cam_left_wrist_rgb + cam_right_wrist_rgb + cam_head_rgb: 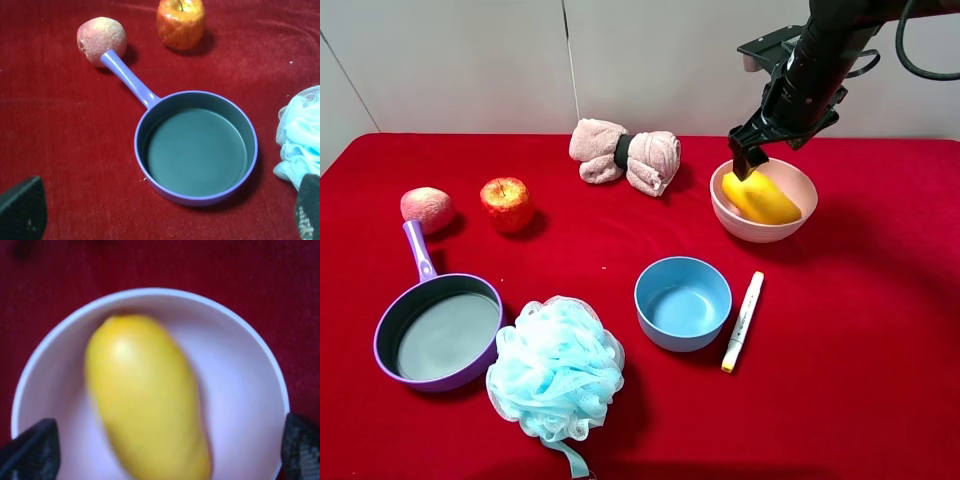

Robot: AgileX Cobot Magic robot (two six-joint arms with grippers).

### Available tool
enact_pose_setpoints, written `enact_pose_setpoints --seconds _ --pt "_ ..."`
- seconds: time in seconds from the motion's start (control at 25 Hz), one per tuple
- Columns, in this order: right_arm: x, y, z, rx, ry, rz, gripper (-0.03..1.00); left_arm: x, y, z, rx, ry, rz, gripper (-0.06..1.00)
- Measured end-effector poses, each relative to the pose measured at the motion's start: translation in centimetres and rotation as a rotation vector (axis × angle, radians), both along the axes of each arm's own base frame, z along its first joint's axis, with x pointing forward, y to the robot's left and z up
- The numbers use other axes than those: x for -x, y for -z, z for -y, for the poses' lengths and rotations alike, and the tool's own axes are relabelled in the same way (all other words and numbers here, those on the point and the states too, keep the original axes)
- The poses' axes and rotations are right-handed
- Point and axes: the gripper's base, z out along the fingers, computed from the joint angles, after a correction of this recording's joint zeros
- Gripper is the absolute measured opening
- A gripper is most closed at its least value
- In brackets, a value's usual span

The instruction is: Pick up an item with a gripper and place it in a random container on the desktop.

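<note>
The yellow mango (761, 198) lies inside the pale pink bowl (800, 182) at the back right of the red desktop (620, 250). My right gripper (748, 165) hangs open just above the fruit. In the right wrist view the mango (145, 395) fills the bowl (240, 375), slightly blurred, and my right gripper (165, 447) has its fingertips spread wide on either side, holding nothing. My left gripper (165, 209) is open and empty on the near side of the purple pan (197, 150). It is out of the exterior view.
A blue bowl (682, 301) and a white marker (742, 321) lie in front of the pink bowl. A purple handled pan (438, 328), a blue bath pouf (555, 368), a pinkish fruit (427, 208), a red apple (506, 203) and a rolled pink towel (625, 155) are to the left.
</note>
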Motion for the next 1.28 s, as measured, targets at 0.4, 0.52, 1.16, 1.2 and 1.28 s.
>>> enact_pose_setpoints --seconds 0.4,0.52,1.16,1.2,1.28 --pt "0.0 -0.2 0.0 -0.002 0.001 0.004 0.69 0.0 0.0 0.0 0.0 0.0 0.0 0.99" --pt "0.3 -1.0 0.1 -0.007 0.004 0.016 0.69 0.0 0.0 0.0 0.0 0.0 0.0 0.99" --pt "5.6 -8.0 1.8 0.002 0.051 -0.122 0.69 0.0 0.0 0.0 0.0 0.0 0.0 0.99" --pt "6.1 -8.5 1.8 -0.007 0.053 -0.131 0.69 0.0 0.0 0.0 0.0 0.0 0.0 0.99" --pt "6.7 -9.4 1.8 -0.035 0.055 -0.128 0.69 0.0 0.0 0.0 0.0 0.0 0.0 0.99"
